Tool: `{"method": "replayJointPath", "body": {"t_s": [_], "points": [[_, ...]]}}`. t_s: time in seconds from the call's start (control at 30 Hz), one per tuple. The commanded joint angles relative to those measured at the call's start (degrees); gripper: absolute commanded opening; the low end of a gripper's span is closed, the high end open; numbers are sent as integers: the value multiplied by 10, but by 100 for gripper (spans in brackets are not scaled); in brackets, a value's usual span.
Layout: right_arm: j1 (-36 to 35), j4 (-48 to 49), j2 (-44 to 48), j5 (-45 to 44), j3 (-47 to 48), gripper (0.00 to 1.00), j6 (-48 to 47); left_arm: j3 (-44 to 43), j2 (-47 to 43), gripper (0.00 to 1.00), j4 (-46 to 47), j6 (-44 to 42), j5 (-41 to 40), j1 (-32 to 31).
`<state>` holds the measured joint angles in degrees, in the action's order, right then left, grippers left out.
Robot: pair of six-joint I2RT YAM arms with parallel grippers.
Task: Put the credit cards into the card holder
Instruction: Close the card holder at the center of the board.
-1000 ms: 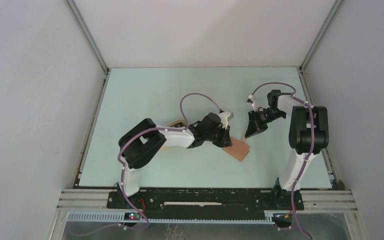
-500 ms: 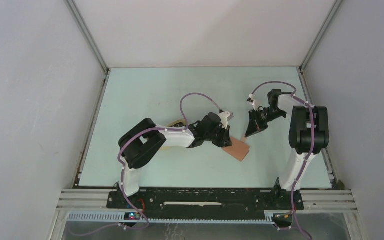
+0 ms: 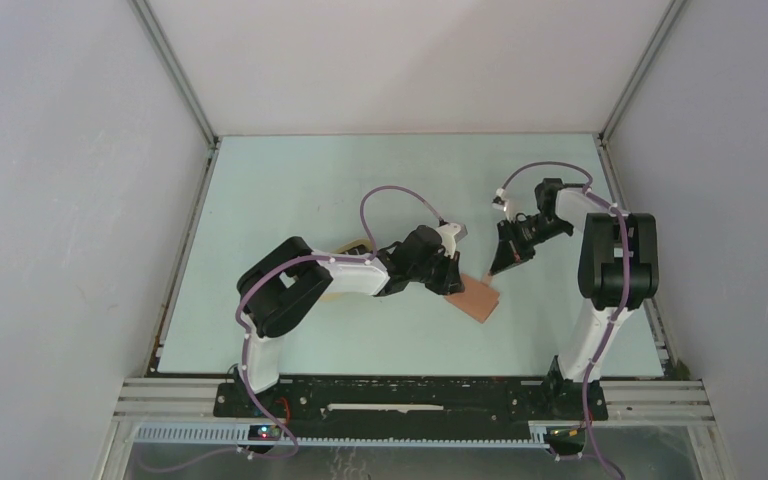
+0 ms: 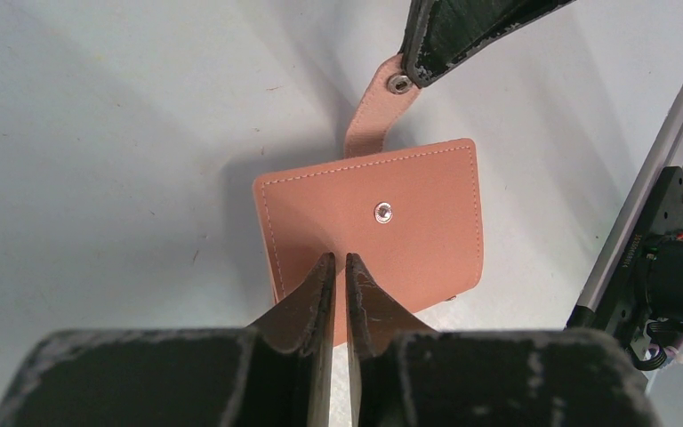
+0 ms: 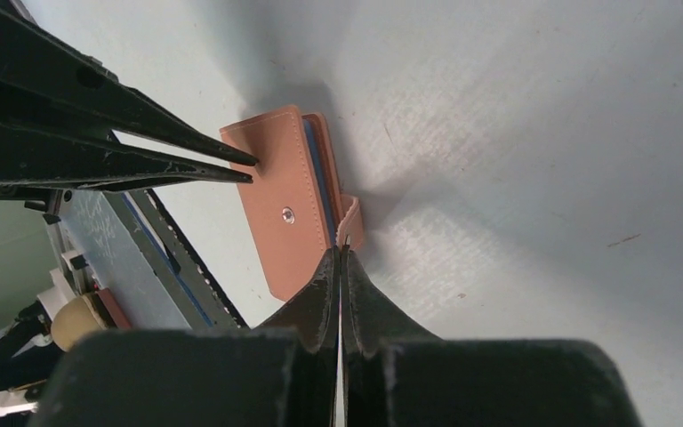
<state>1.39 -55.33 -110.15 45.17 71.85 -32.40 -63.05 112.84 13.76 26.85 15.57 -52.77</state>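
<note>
L gripper (image 4: 339,261): fingers nearly together, pressing on the cover of card holder (image 4: 413,191), which lies closed on worktop (image 3: 290,190), a bit right of centre, nearer the near edge. R gripper (image 5: 340,255): fingers together, clamped on its snap tab (image 4: 373,120).
</note>
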Motion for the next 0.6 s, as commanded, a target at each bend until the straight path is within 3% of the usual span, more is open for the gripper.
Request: {"method": "replayJointPath", "body": {"t_s": [0.0,0.3,0.57], "points": [[-20,-11,62,18,1,0,-38,-11,0,13,1,-19,-8,-4],[-86,76,159,-48,-79,0,-64,37,-14,11,82,25,38,15],[-125,112,168,-125,-108,0,-71,66,-13,7,149,64,78,30]]}}
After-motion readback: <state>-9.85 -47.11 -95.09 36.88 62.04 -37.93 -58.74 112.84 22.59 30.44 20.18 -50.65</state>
